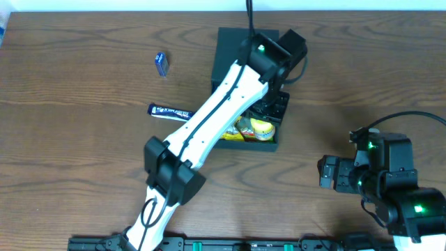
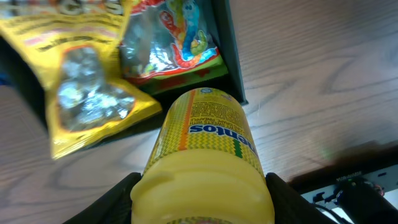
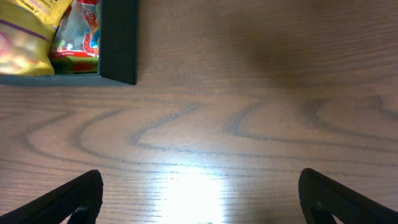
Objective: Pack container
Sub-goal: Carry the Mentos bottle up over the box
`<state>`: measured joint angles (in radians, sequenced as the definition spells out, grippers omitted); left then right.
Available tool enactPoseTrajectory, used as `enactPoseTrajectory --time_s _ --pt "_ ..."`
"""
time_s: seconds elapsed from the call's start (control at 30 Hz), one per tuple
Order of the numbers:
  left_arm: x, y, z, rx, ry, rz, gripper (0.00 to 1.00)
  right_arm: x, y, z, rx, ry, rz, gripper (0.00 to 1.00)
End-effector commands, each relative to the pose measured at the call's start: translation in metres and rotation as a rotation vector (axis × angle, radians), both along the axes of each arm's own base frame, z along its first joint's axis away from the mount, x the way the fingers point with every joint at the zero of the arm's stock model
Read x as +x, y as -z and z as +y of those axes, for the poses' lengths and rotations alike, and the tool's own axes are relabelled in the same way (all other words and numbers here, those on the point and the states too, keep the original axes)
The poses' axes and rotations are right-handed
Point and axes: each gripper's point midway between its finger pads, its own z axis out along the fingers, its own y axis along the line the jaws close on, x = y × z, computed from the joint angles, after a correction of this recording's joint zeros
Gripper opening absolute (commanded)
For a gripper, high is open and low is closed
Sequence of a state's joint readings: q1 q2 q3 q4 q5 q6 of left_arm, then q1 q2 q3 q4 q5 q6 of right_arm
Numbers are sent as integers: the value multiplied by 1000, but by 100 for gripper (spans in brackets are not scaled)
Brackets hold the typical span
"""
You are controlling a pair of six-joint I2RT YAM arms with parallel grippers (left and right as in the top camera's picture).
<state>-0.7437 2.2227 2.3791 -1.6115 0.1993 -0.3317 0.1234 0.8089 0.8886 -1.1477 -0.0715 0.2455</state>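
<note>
Tabletop (image 1: 83, 139) bears container (image 1: 227, 49), snack bar (image 1: 169, 111), blue packet (image 1: 162, 63); left end effector (image 2: 202, 202) grips yellow bottle (image 2: 202, 140), right end effector (image 3: 199, 196) open.

snack bags (image 2: 81, 93) lie inside the container (image 1: 228, 49), a bar (image 1: 169, 111) left of it.

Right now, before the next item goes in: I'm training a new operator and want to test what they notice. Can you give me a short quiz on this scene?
1. True or false: the left gripper is shut on a yellow Mentos bottle.
2. The right gripper is: A) open above bare table; B) shut on a snack bag; C) gripping the other arm.
3. How many loose items lie on the table to the left of the container in the overhead view?
Key: 1 true; 2 A; 3 two, a small blue packet and a dark bar wrapper.
</note>
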Motion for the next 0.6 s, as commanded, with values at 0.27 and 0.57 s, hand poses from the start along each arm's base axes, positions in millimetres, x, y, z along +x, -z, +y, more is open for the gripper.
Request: enactPoseTrajectory --time_s 0.27,0.57 --pt "-1 31 0 43 13 104 6 0 -1 -2 6 18 -5 99" --pt "13 32 -13 -1 -30 44 6 0 -1 -2 6 18 -5 99"
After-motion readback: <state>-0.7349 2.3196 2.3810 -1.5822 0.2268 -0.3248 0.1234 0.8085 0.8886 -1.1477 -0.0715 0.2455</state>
